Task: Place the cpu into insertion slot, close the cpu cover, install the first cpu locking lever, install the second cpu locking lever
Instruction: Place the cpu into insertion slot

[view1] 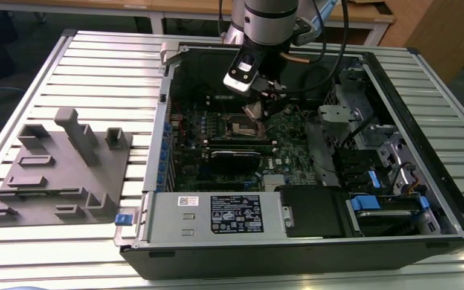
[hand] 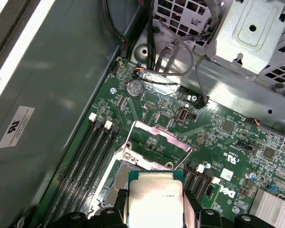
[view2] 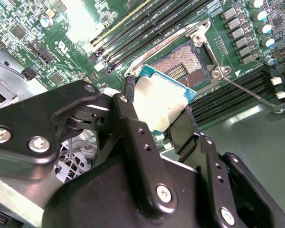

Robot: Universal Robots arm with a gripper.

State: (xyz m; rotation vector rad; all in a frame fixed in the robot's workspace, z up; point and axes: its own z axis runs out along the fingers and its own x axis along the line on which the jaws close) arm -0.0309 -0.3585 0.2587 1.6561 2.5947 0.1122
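cpu is pinched at two opposite edges by the gripper, fingers narrowed onto it, chip tilted, held just over the insertion slot. Slot bare, dark centre exposed. Beyond it the cpu cover stands flipped up, open, green board showing through its window. All inside the open computer case on a slatted metal table.

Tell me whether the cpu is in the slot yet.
Out: the gripper holds the cpu above the insertion slot, whose dark centre lies bare.
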